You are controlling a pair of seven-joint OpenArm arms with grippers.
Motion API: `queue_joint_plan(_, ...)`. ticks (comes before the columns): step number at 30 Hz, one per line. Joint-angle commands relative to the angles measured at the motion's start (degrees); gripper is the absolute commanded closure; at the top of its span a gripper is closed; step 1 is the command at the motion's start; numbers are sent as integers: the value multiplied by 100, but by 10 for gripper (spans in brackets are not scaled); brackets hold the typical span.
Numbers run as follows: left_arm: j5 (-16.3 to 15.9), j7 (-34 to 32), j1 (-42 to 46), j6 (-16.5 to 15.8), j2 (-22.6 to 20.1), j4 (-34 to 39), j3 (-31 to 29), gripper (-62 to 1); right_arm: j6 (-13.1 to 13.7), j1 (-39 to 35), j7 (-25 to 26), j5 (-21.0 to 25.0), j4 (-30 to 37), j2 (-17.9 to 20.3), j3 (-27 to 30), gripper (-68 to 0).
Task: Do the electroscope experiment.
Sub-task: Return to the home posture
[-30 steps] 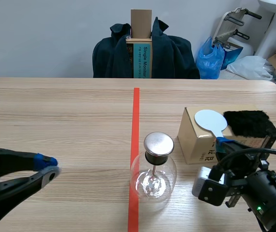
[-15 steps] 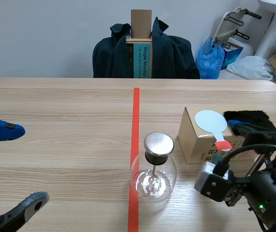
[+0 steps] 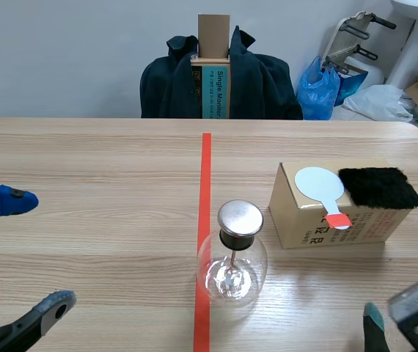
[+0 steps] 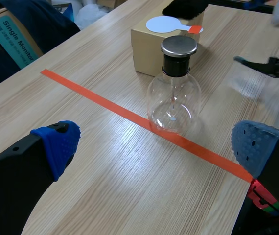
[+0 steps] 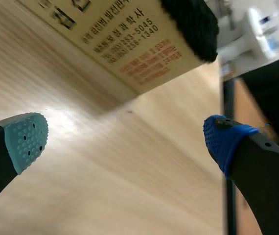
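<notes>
The electroscope (image 3: 232, 257), a clear round flask with a metal cap, stands on the red tape line (image 3: 205, 176). To its right, a cardboard box (image 3: 319, 220) carries a white disc paddle with a red handle (image 3: 319, 183) and a black fur pad (image 3: 379, 187). My left gripper (image 3: 37, 253) is open at the table's left, well apart from the flask. The left wrist view has the flask (image 4: 174, 93) ahead of the open left gripper (image 4: 156, 147), with the box (image 4: 147, 49) behind it. My right gripper (image 3: 396, 315) sits low at the front right, open (image 5: 125, 139), facing the box's side (image 5: 115, 44) and the fur pad (image 5: 191, 24).
A chair draped with a dark jacket (image 3: 220, 81) holds a tall carton behind the table's far edge. A blue bag (image 3: 319, 88) and other clutter sit at the back right. The table's right edge (image 5: 225, 161) runs close beside my right gripper.
Both grippers have opened wide. The right arm has drawn back from the box toward the front right corner, with nothing in it. The flask, paddle and fur have not moved.
</notes>
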Motion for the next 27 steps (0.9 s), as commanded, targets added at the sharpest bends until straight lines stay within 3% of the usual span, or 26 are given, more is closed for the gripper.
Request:
queue_joint_plan(1,-42,-46,-28,9,31,17,46,-623,-92,-155,157,352,785,114,44,-679)
queue_joint_plan(6,-42,-44,-28,9,31,17,46,-623,59,-704,149,1679,2317,435,345,-679)
queue_joint_plan(12,-39,-44,-28,9,31,17,46,-623,1209,-656,42,1950,3442,787,682,-679)
queue_joint_plan(16,-39,-44,-31,9,31,17,46,-623,1781,-640,-348,2009,3888,837,684,-679)
queue_joint_plan(18,-39,-44,-31,9,31,17,46,-623,1985,-636,-313,2013,3923,811,649,-679)
queue_joint_plan(27,107,0,-28,24,31,17,46,-623,2000,-612,-577,2009,3919,728,544,-679)
